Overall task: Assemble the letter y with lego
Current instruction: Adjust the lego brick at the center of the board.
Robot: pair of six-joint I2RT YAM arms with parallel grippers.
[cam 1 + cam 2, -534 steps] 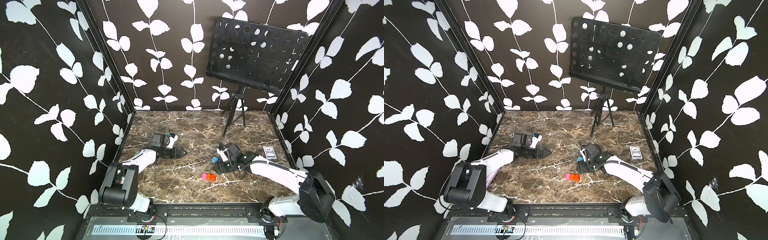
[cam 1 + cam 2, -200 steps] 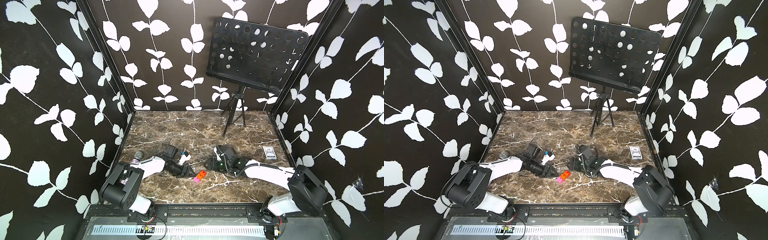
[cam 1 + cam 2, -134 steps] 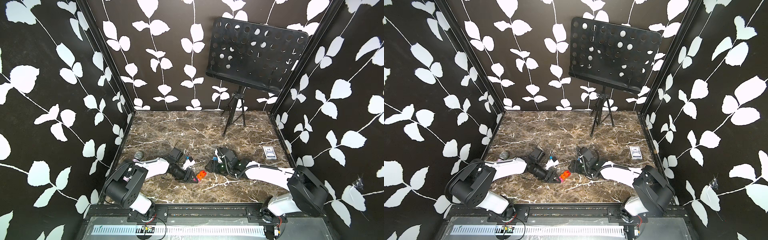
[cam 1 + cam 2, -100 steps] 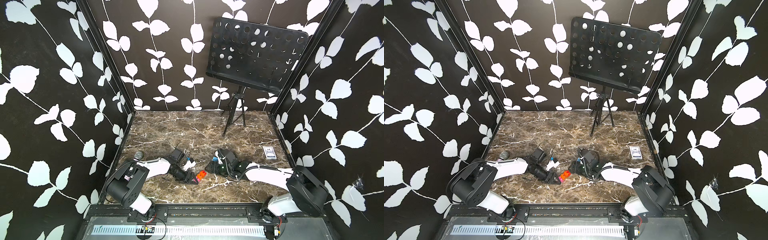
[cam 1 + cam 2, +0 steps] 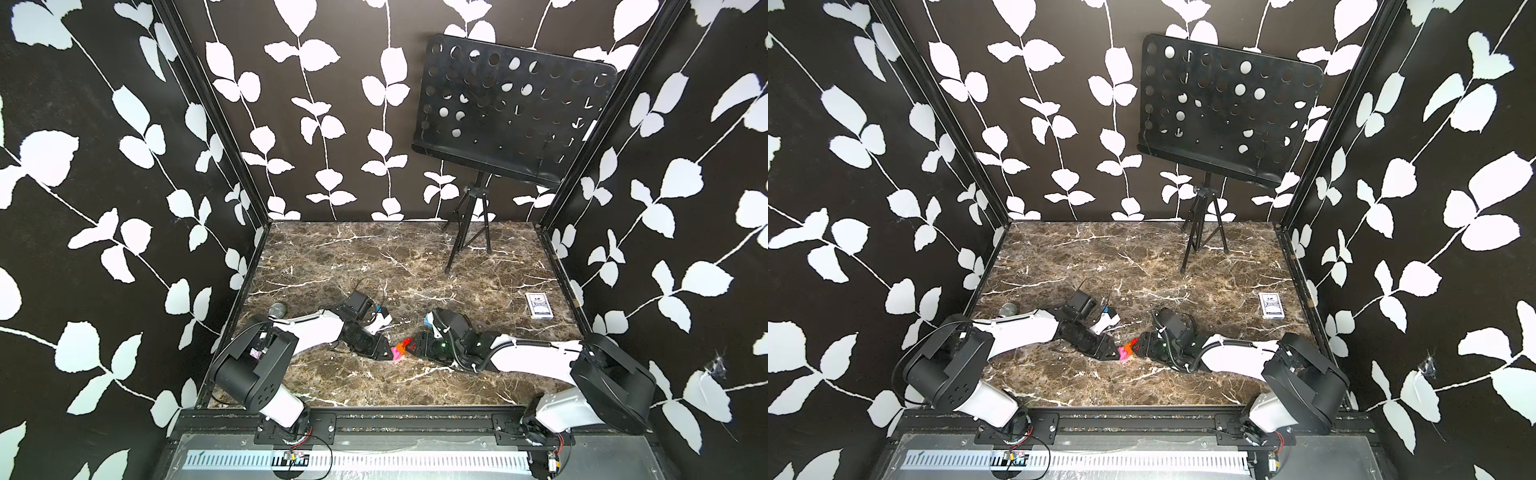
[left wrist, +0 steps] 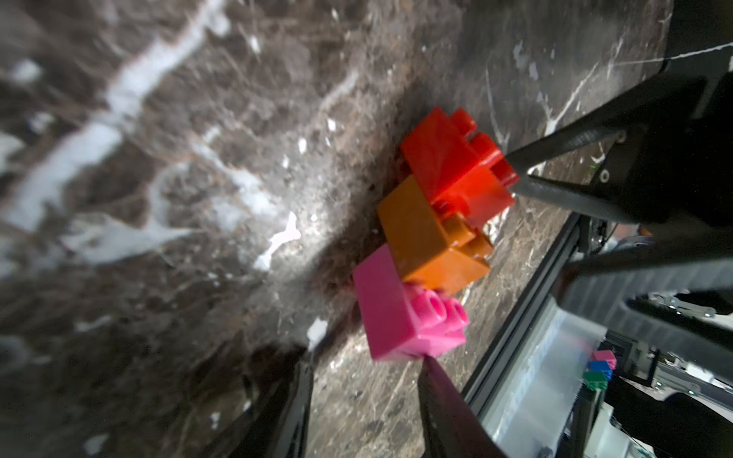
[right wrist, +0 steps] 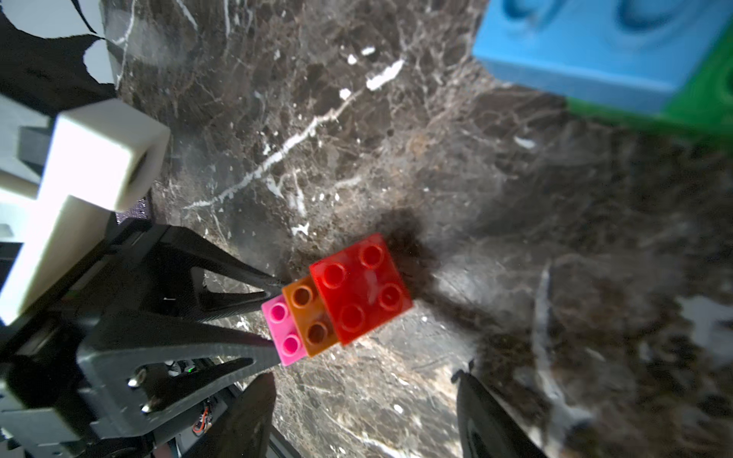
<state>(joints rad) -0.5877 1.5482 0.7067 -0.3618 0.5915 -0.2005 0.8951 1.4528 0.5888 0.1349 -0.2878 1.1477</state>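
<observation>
Right wrist view gives the clearest look. The left gripper (image 7: 276,319) has its two black tapered fingers drawn in on the pink brick (image 7: 283,331), one tip at each end. In the left wrist view only one tip plainly touches it, so I cannot tell whether it clamps. The right gripper (image 7: 365,378) has its jaws apart over bare table (image 5: 374,257), with one tip at the red-orange brick (image 7: 361,287).

Since the earliest frames the left gripper has come in from about 10 o'clock to the stem (image 5: 401,348), which lies toward 6 o'clock. The stem has slid slightly toward 9 o'clock and turned. The blue brick (image 7: 595,43) has kept its spot, just at 12 o'clock of the right gripper.

The stem is three joined bricks stepped like stairs: one pink, one orange brick (image 7: 311,317) and one red-orange. Four studs show on the red-orange and two on each of the others. One blue brick sits on one green brick (image 7: 710,99), both blurred close to the lens.

All the bricks are glossy moulded plastic, square-edged with round studs. The table is brown marble with white veins. One blue-and-white card box (image 5: 538,305) lies at 3 o'clock. One black perforated music stand (image 5: 511,116) on a tripod is at 1 o'clock. One grey mesh-headed microphone (image 5: 277,309) is at 9 o'clock.
</observation>
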